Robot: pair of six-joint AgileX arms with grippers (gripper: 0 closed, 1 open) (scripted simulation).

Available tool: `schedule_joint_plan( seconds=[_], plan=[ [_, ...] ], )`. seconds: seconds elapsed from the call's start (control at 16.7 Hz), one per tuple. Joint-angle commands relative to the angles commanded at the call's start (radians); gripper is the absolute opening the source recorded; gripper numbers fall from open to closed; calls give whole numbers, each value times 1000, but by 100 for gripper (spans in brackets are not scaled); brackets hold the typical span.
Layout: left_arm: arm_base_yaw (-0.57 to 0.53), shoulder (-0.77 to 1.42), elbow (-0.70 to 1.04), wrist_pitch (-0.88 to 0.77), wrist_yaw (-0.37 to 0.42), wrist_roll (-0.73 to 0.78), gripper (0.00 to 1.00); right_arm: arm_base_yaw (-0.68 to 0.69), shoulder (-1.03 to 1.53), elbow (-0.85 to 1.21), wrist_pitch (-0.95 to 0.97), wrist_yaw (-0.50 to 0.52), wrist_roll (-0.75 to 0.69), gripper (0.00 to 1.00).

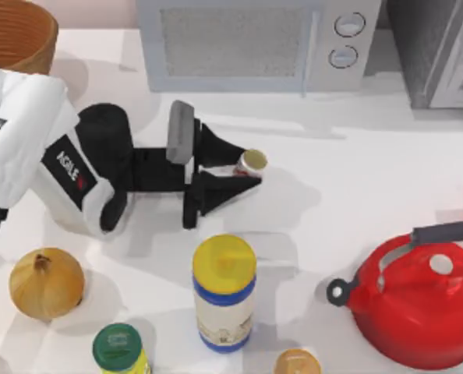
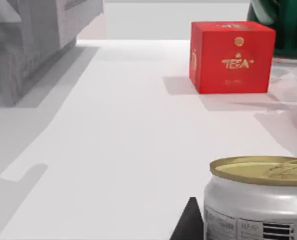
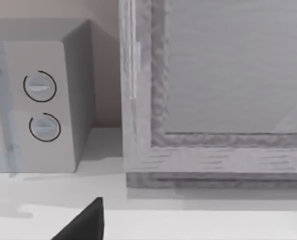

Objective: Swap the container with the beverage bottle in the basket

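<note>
Left gripper (image 1: 251,173) at desk centre, jaws closed around the beverage bottle (image 1: 252,163), held tilted just above the desk (image 1: 356,156). Basket (image 1: 17,35) well apart, toward ten o'clock.

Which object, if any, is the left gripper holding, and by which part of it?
The left gripper has its fingers on either side of the beverage bottle, at its body just below the tan top, holding it.

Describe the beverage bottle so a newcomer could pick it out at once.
Start at the microwave at the table's back edge and come forward to the left gripper. The beverage bottle is held tilted between its black fingers: tiny, white, red-labelled, round tan top, far smaller than the yellow-lidded jar nearby.
</note>
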Motion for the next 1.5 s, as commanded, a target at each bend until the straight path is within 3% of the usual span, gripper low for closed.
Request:
schedule_joint_plan(
  seconds=[0.48,1.14,1.5],
  plan=[
    [0,0,0,0,0,0,98,0,0,0,0,0,0,100],
    [6,-10,-3,-5,-7,0,100,0,0,0,0,0,0,100],
    [49,-287,-118,-145,-162,-5,100,0,0,0,0,0,0,100]
  ],
)
